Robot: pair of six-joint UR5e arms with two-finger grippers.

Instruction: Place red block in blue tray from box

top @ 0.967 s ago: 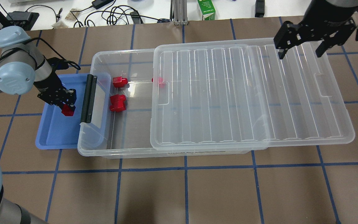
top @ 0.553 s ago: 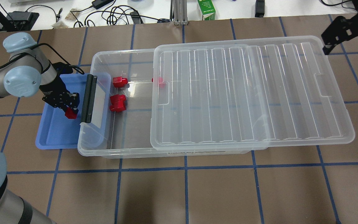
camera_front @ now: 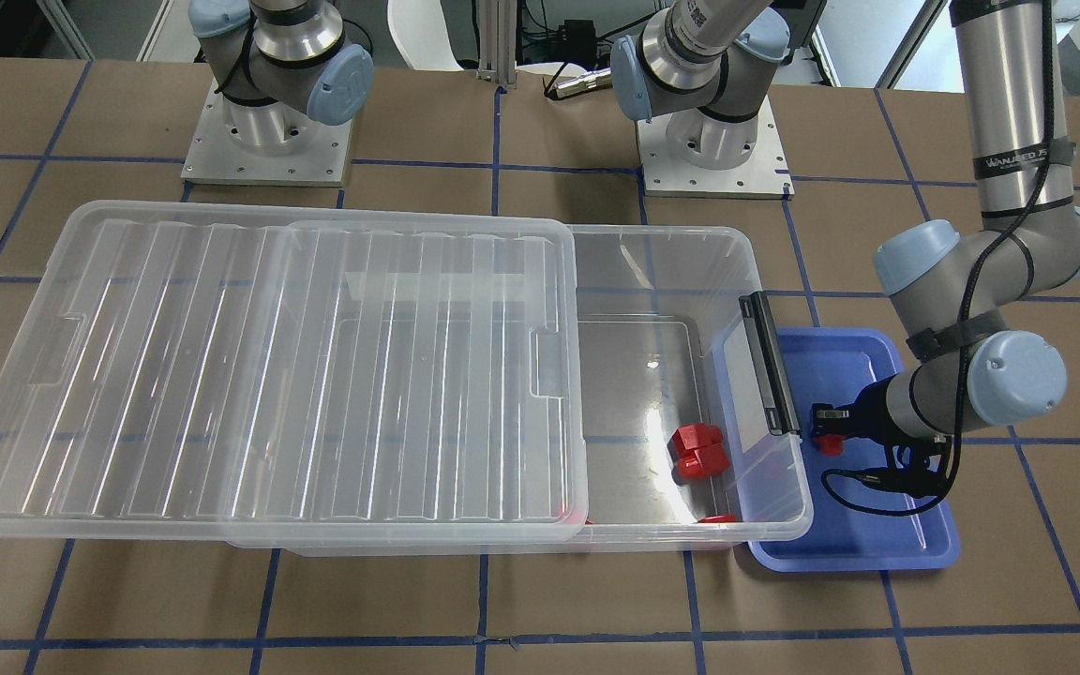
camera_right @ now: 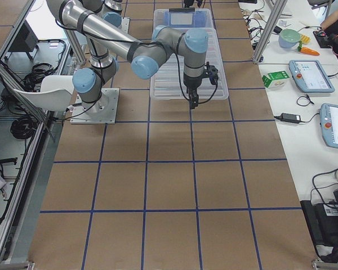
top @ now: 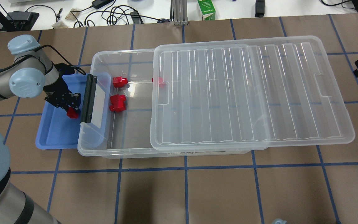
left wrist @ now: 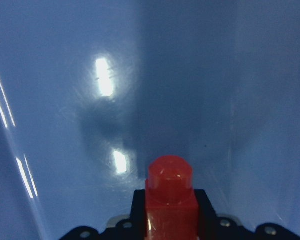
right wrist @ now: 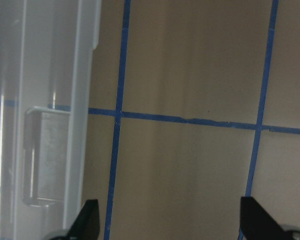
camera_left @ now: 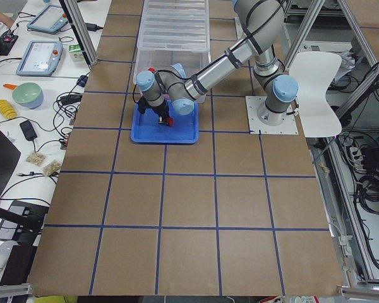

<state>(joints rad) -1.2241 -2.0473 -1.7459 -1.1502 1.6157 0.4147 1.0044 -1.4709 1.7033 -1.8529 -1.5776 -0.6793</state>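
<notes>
The left gripper [top: 70, 105] is clamped on the red block [top: 72, 113], whose stub points down out of its fingers. It sits low inside the blue tray [top: 53, 137], just beside the box's [top: 126, 57] latch end. I cannot tell whether the block touches the tray. The right gripper [right wrist: 172, 222] hangs spread wide over the table [right wrist: 190, 165] beside the lid [right wrist: 45, 100].

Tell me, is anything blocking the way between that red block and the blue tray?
Nothing visible does. The left claw holds the red block over the blue tray, and the wrist view shows only bare tray floor beneath it.
</notes>
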